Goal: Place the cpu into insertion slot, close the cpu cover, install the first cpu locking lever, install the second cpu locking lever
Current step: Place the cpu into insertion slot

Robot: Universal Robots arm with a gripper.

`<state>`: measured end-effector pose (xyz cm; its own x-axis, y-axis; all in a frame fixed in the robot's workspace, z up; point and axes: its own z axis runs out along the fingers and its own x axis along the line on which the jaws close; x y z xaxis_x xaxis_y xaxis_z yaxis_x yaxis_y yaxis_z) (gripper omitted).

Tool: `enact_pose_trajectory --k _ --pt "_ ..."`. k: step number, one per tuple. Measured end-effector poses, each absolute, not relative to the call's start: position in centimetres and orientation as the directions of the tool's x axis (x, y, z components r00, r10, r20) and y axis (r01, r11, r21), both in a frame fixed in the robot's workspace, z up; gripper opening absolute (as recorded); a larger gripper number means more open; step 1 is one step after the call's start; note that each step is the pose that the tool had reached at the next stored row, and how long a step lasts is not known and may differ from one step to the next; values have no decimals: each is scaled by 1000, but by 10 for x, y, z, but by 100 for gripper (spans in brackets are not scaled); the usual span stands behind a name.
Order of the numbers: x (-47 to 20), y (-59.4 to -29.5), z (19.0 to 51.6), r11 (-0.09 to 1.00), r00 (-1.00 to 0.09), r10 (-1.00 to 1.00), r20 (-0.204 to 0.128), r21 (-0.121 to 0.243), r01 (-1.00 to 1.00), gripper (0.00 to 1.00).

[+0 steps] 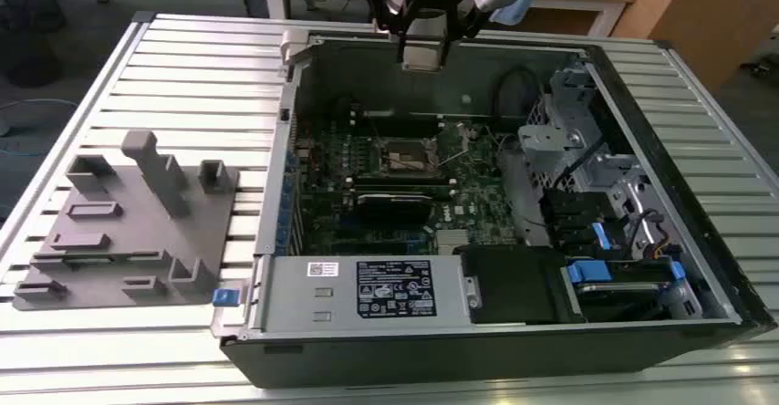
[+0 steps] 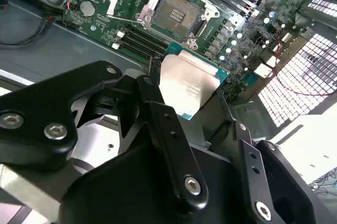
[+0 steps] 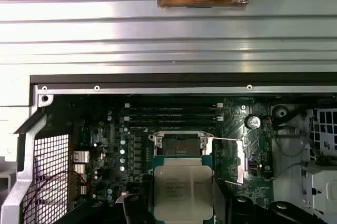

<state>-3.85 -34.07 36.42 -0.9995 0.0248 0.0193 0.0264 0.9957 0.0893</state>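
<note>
The cpu (image 3: pixel 182 191) sits between the two black fingers (image 2: pixel 158 113) of the gripper (image 2: pixel 185 98), which are closed on its opposite edges and carry it in the air. In the exterior view the gripper (image 1: pixel 420 40) hangs over the far wall of the open computer case (image 1: pixel 512 350), with the cpu (image 1: pixel 422 55) as a pale plate at its tip.

In both wrist views the chip shows a dull silver-grey metal top with cut corners and faint print, bordered by a thin green edge. It lies flat across the fingers, its top facing the cameras.

The insertion slot (image 3: pixel 180 146) lies well apart from the chip, down on the green motherboard (image 1: pixel 365 213); it is a dark square with a silvery rim and nothing in it. The cpu cover (image 3: pixel 238 158) is swung up and stands open at one side of the slot, and a thin lever rod (image 3: pixel 224 139) runs from the slot's rim toward it. Long black memory slots (image 3: pixel 171 113) run beside the socket.

The case rests on a ribbed metal table (image 1: pixel 182 67), and a grey fixture block (image 1: pixel 128 227) sits near it on the exterior view's left.
</note>
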Motion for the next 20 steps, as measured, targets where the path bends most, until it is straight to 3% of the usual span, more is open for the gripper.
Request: enact_pose_trajectory --k 20 --pt "-39 -341 358 996 -1000 25 19 90 26 54"
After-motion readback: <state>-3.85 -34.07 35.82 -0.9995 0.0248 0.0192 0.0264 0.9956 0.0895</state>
